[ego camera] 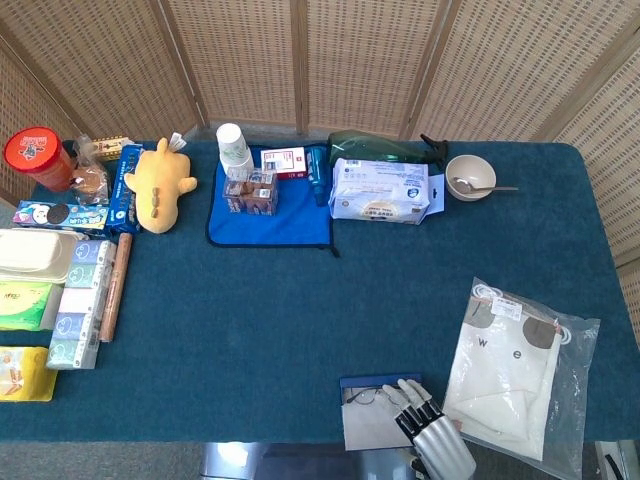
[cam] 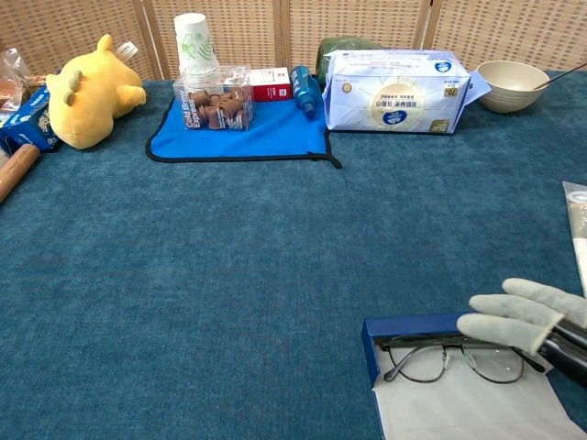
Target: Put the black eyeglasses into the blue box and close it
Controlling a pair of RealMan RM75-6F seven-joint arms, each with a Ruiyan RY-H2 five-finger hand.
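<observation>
Matt teal cloth table cover (cam: 275, 266) — thin metal-framed eyeglasses (cam: 454, 357) (clear lenses) — glossy plastic bag (ego camera: 515, 365).

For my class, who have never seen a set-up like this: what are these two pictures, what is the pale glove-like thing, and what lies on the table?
Both pictures come from the robot's own cameras: one from its head, looking down, one from its chest, looking across the blue table. The glove-like thing is the robot's right hand, fingers stretched out over the far edge of an open blue box. Black eyeglasses lie inside on its pale lining. The hand seems to hold nothing. Farther back sit a yellow plush toy, a paper cup, a tissue pack and a bowl. The left hand is unseen.
</observation>
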